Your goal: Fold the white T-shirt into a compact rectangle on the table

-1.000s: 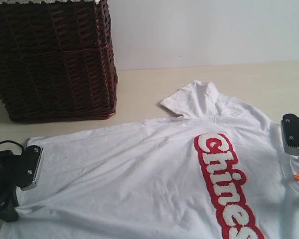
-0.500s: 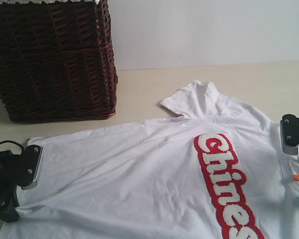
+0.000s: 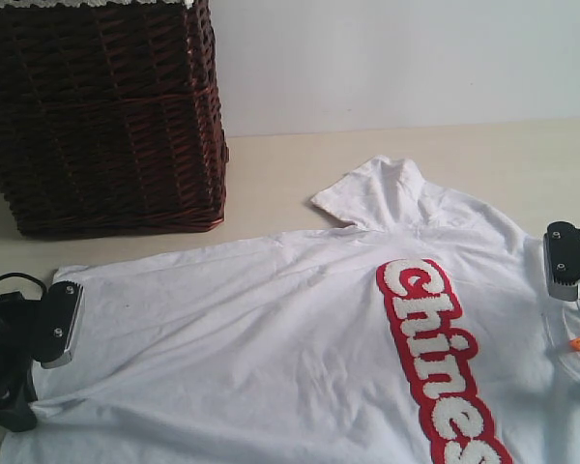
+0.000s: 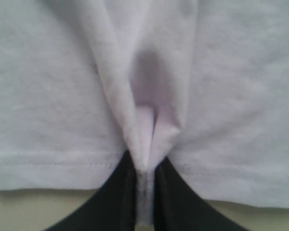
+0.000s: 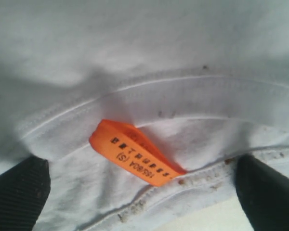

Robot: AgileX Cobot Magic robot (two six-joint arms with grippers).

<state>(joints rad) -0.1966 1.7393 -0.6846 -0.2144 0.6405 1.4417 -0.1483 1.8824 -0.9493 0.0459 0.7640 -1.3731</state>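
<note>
The white T-shirt (image 3: 271, 338) lies spread flat on the table (image 3: 290, 174), its red-banded letters (image 3: 435, 348) running toward the front right. At the shirt's left edge my left gripper (image 3: 48, 333) is shut on a pinched fold of the hem (image 4: 144, 144), with cloth squeezed between its black fingers (image 4: 115, 202). My right gripper (image 3: 572, 290) stands open at the right edge, over the collar (image 5: 183, 101). Its fingers (image 5: 19, 192) sit wide apart on either side of an orange size tag (image 5: 135, 154), gripping nothing.
A dark brown wicker basket (image 3: 101, 116) stands at the back left, close to the shirt's far corner. One sleeve (image 3: 367, 193) points toward the back wall. Bare beige table runs behind the shirt to the right.
The right gripper has stayed still over the collar. The left gripper and the shirt have not moved.
</note>
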